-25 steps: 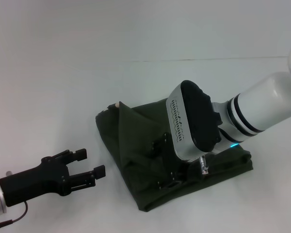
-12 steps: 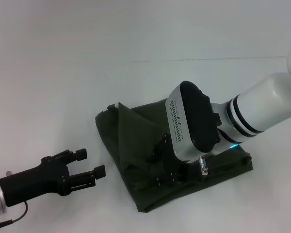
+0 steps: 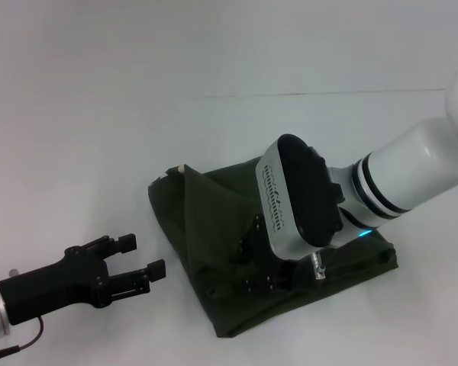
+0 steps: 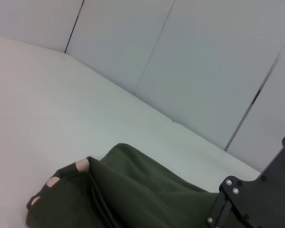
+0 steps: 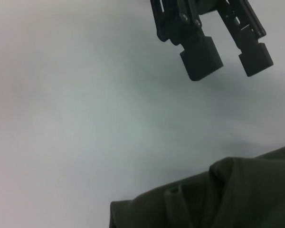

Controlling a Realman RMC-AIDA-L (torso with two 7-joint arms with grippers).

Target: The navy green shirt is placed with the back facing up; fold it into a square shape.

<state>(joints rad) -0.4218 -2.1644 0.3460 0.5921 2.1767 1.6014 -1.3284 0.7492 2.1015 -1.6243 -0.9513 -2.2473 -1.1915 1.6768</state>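
Since a second earlier my right tool (image 3: 263,276) had slid slightly toward my left across the navy green shirt (image 3: 206,221), dragging its far-left corner a little outward, while my left tool (image 3: 143,257) had stayed put beside the cloth with its fingers spread apart. I could not tell how the right tool's fingers stood, since they were buried in the folds under the wrist. The shirt lay as a soft, rumpled, roughly square bundle of dark olive fabric on the smooth white desk (image 3: 99,130).
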